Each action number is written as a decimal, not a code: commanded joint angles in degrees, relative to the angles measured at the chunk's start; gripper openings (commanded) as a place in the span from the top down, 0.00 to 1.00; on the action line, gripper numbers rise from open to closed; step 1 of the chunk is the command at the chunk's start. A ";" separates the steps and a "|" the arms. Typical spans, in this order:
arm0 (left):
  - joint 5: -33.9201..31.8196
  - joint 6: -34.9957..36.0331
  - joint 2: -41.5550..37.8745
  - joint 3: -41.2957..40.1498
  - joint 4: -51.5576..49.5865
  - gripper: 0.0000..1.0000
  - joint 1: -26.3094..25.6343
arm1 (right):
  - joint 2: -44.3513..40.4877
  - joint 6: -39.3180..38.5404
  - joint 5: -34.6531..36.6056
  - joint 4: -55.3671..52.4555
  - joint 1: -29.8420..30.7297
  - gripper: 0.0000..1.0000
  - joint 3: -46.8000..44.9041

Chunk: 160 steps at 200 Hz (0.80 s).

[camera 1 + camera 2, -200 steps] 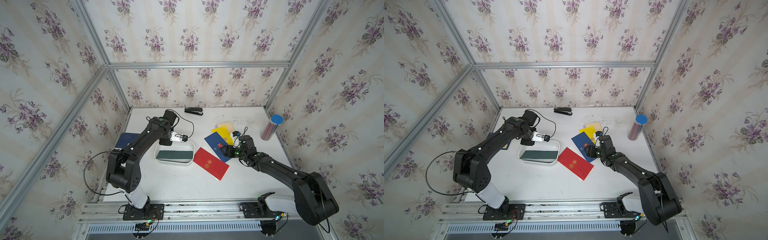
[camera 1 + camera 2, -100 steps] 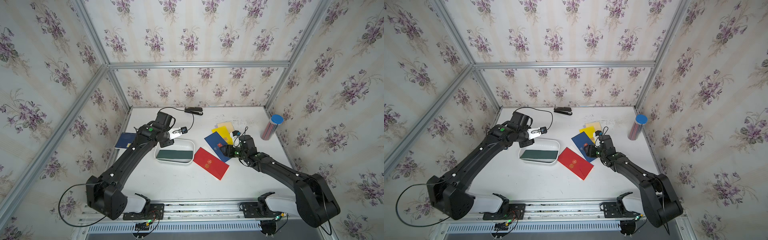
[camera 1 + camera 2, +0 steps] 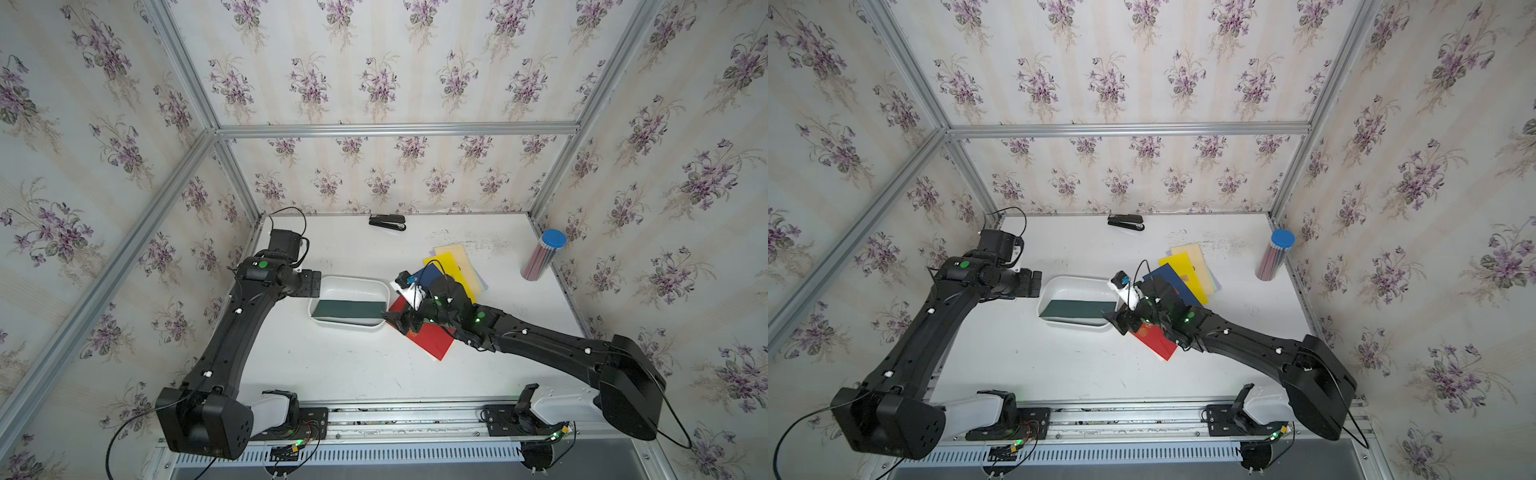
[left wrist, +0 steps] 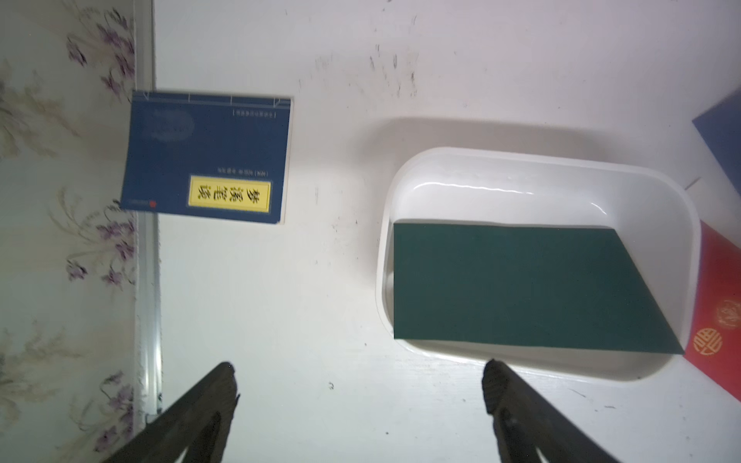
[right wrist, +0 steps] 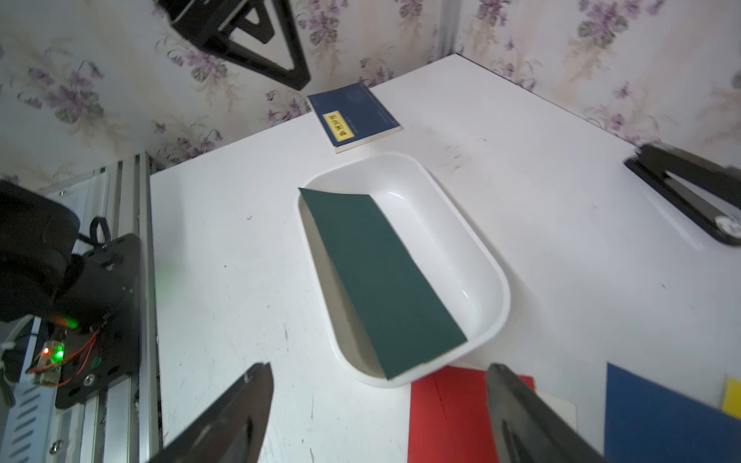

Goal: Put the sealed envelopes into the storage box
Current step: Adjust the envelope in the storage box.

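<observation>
The storage box, a white tray, stands mid-table. A green envelope lies slanted inside it. A red envelope lies against the box's right end. Behind it fan out navy, yellow and cream envelopes. My left gripper is open and empty over bare table just left of the box. My right gripper hangs open and empty above the red envelope's end.
A dark blue book lies by the left wall, under my left arm in both top views. A black stapler sits at the back edge. A blue-lidded pencil tube stands at the right wall.
My left gripper drew back from above the box to its left side and opened wide. My right gripper moved from the navy envelope toward the box's right end and opened wider.
</observation>
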 commanded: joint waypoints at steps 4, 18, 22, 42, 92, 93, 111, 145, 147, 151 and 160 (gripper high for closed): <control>4.61 -4.61 -3.77 -3.97 2.29 0.04 2.60 | 5.61 -9.63 2.31 -5.76 0.86 0.15 5.43; 4.91 -4.45 -5.30 -5.92 2.99 0.04 3.61 | 9.24 -11.28 2.73 -8.37 1.20 0.18 8.85; 4.98 -4.60 -5.74 -6.36 3.17 0.04 3.88 | 10.29 -11.68 2.90 -9.16 1.40 0.19 9.76; 4.44 -4.95 -7.83 -7.56 3.73 0.03 4.36 | 14.83 -13.61 3.70 -12.60 2.43 0.23 13.64; 4.01 -5.71 -10.10 -8.39 4.21 0.01 4.45 | 21.23 -16.22 5.73 -15.47 4.07 0.25 18.45; 3.93 -5.78 -10.12 -8.41 4.19 0.01 4.45 | 21.37 -16.22 5.82 -15.60 4.07 0.25 18.56; 3.76 -6.00 -10.23 -8.46 4.25 0.01 4.49 | 23.42 -16.73 6.44 -16.90 4.06 0.29 20.31; 3.68 -5.96 -11.01 -8.73 4.36 0.01 4.53 | 25.83 -17.19 7.87 -17.32 4.06 0.36 21.56; 3.61 -6.00 -11.02 -8.81 4.39 0.01 4.53 | 25.95 -17.19 7.93 -17.35 4.07 0.36 21.64; 3.58 -5.97 -11.02 -8.86 4.37 0.01 4.53 | 26.26 -17.19 8.02 -17.47 4.07 0.37 21.81; 3.41 -5.93 -11.11 -8.79 4.37 0.01 4.52 | 26.93 -17.19 8.30 -17.77 4.07 0.38 22.25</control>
